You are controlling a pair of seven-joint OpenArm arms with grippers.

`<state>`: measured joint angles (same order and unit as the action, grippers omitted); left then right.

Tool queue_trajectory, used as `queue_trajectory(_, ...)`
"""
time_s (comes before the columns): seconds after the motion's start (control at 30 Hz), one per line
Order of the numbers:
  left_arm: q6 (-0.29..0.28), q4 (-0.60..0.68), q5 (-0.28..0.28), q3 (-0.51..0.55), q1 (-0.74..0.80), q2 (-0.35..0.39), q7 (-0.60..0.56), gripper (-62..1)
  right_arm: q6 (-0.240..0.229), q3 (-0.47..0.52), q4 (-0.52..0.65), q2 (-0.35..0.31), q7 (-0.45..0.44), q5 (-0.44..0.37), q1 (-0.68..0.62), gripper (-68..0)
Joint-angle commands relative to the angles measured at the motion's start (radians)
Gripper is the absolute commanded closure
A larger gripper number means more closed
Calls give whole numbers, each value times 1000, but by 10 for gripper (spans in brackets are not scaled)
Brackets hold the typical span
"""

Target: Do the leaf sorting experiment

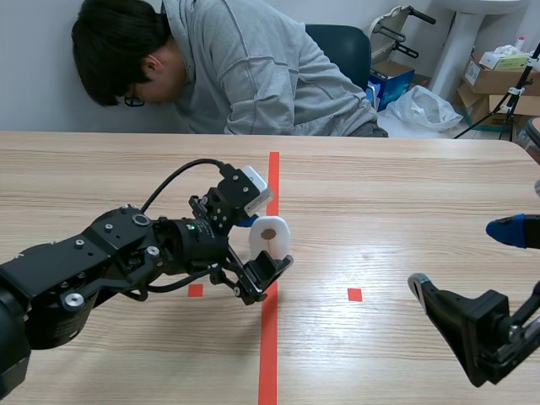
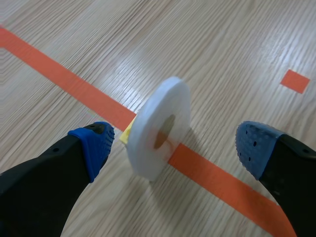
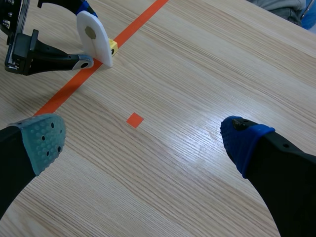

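A white disc (image 1: pixel 271 237) with a brown leaf-like patch on its face stands on edge on the long orange-red tape line. A small yellow block (image 2: pixel 127 134) shows just behind it, touching it. My left gripper (image 1: pixel 260 250) is open around the disc (image 2: pixel 160 129), one blue pad close beside it and the other well off to the far side; neither pad touches it. My right gripper (image 1: pixel 466 260) hangs open over bare table at the right, holding nothing. From the right wrist view the disc (image 3: pixel 93 35) and the yellow block (image 3: pixel 113 47) lie far ahead, beside the left arm's fingers (image 3: pixel 59 59).
A person in a grey top (image 1: pixel 253 76) leans over the far table edge, head down. Two small orange-red tape squares (image 1: pixel 354 294) mark the table on either side of the line. Boxes (image 1: pixel 498 80) and a chair stand beyond the table.
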<state>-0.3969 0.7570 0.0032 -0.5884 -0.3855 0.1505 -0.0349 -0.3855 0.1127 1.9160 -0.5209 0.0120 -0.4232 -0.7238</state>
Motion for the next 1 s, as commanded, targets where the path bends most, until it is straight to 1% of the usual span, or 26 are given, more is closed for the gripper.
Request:
queue_trajectory(0.0, -5, 12, -9, 5, -20, -6, -16, -517, 0, 6, 14, 1, -10, -7, 10, -657)
queue_trajectory(0.4, -3, 12, -6, 5, -19, -18, -22, -346, 0, 6, 14, 1, -10, -7, 10, -657)
queue_trajectory(0.5, 13, 12, -6, 5, -19, -29, -23, -286, 0, 6, 14, 1, -10, -7, 10, -657)
queue_trajectory(0.8, 21, 12, -6, 5, -19, -50, -30, -93, 0, 6, 14, 1, -2, -7, 9, -657)
queue_trajectory(0.83, 21, 12, -6, 5, -19, -50, -34, -78, 0, 6, 14, 1, -2, -7, 9, -657)
queue_trajectory(0.97, 21, 12, -7, 5, -19, -50, -47, -70, 0, 6, 14, 1, 3, -7, 9, -657)
